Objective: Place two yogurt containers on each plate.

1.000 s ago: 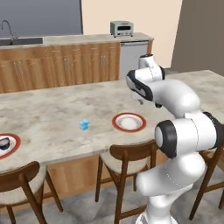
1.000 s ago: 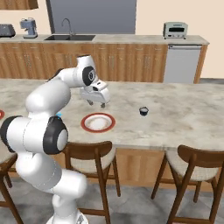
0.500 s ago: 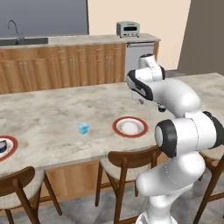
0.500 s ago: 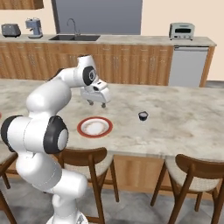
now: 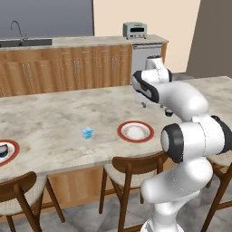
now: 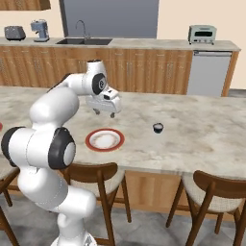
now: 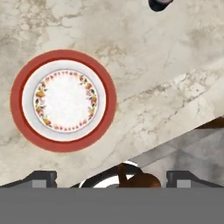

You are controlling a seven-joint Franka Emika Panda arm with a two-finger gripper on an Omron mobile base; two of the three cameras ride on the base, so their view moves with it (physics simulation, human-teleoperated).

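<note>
A red-rimmed white plate lies on the island counter near its front edge. My gripper hovers above the counter just behind this plate, open, with nothing between its fingers. A dark yogurt cup stands on the counter to the right of the plate. The light blue boxy yogurt sits to the plate's left. Far left, a second red-rimmed plate holds a dark cup, cut by the picture's edge.
Wooden chairs stand along the island's front edge. Behind the island runs a wooden counter with a sink and a toaster oven.
The whole scene has shifted a little in both base views, so the base has moved. The arm keeps its pose and the gripper stays open.
</note>
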